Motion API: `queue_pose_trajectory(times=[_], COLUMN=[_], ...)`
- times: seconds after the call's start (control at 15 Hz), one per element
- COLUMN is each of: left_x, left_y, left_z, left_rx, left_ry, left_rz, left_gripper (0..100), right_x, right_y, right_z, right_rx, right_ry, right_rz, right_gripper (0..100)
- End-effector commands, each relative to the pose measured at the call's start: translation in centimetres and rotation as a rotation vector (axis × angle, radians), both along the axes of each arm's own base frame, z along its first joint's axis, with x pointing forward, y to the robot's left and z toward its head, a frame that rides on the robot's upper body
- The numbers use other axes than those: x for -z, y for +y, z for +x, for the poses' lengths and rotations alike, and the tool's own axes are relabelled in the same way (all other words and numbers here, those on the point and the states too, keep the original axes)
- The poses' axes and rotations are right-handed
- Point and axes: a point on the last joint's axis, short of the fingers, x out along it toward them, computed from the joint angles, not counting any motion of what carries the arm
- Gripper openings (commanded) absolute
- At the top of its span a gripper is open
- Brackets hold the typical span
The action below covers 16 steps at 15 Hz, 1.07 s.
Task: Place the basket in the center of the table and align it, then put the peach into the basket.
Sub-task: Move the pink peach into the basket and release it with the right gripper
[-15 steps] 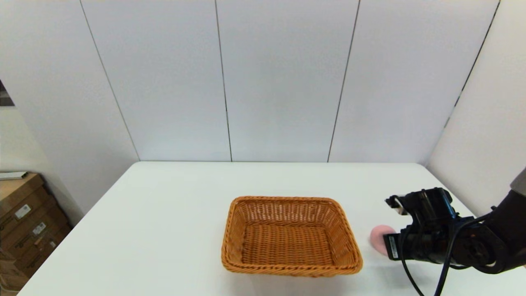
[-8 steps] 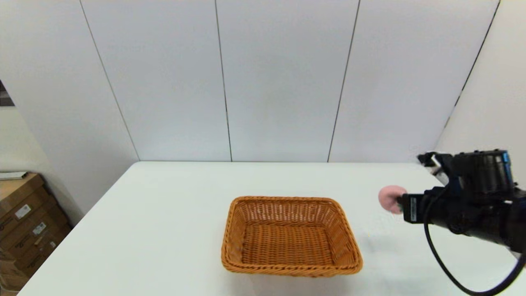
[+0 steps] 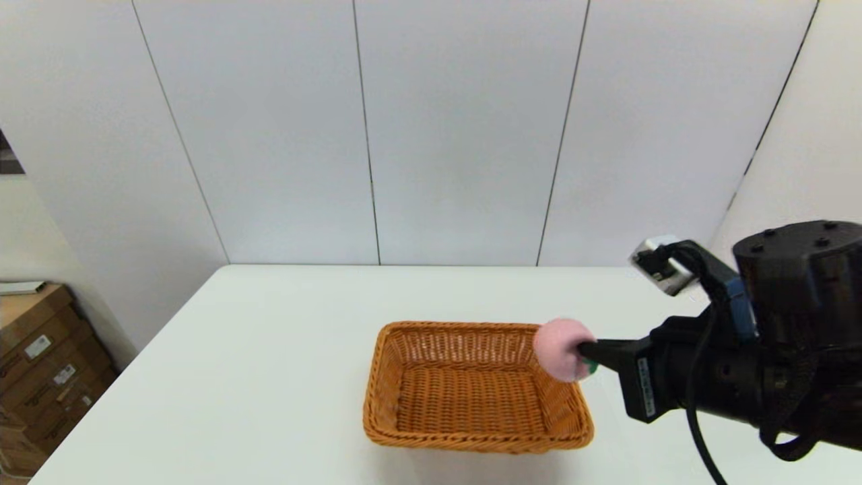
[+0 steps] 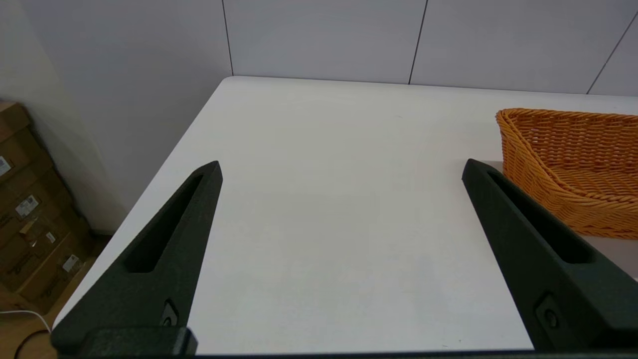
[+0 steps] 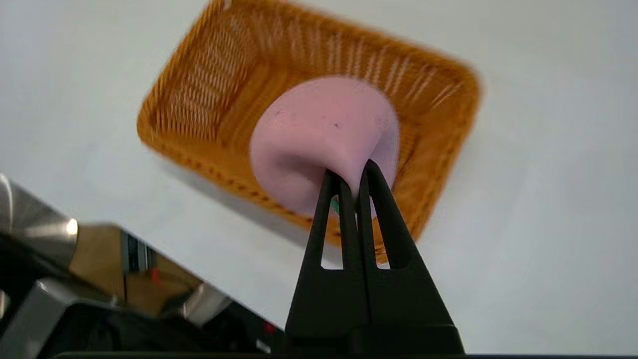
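Observation:
The orange-brown wicker basket (image 3: 475, 385) sits on the white table (image 3: 283, 350), near its middle toward the front. My right gripper (image 3: 584, 351) is shut on the pale-pink peach (image 3: 560, 349), pinching its edge, and holds it in the air above the basket's right rim. In the right wrist view the squeezed peach (image 5: 324, 139) hangs over the basket (image 5: 209, 104) with the gripper (image 5: 351, 172) nipped on it. In the left wrist view my left gripper (image 4: 341, 167) stays open above bare table, to the left of the basket (image 4: 573, 164).
Cardboard boxes (image 3: 40, 364) stand on the floor beyond the table's left edge. A panelled white wall (image 3: 431, 135) rises behind the table's far edge. Part of the robot's base (image 5: 75, 279) shows below the table's front edge in the right wrist view.
My right gripper has lifted the peach off the table at the right and carried it leftward to above the basket's right rim. The basket has stayed put.

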Motion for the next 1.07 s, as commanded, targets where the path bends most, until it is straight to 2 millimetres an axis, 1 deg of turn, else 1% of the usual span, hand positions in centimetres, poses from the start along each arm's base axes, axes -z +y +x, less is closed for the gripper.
queue_pose_trajectory(times=[0.07, 0.13, 0.2, 0.6, 0.8, 1.07], left_x=[0.0, 0.0, 0.0, 0.0, 0.0, 0.0], left_y=[0.0, 0.0, 0.0, 0.0, 0.0, 0.0], left_z=[0.0, 0.0, 0.0, 0.0, 0.0, 0.0], left_rx=[0.001, 0.001, 0.0, -0.002, -0.002, -0.002], left_ry=[0.0, 0.002, 0.002, 0.002, 0.002, 0.0], left_rz=[0.008, 0.012, 0.02, 0.016, 0.016, 0.016], left_gripper=[100, 100, 100, 100, 100, 100], right_x=[4.4, 4.6, 5.7, 7.5, 8.4, 8.1], right_y=[3.8, 4.0, 5.0, 8.5, 9.1, 9.2], right_z=[1.8, 2.0, 3.0, 5.3, 6.0, 6.2], right_rx=[-0.069, -0.069, -0.074, -0.104, -0.071, -0.058], right_ry=[0.111, 0.114, 0.127, 0.149, 0.145, 0.141], right_rz=[-0.087, -0.087, -0.095, -0.124, -0.157, -0.139], right_gripper=[0, 0, 0, 0, 0, 0])
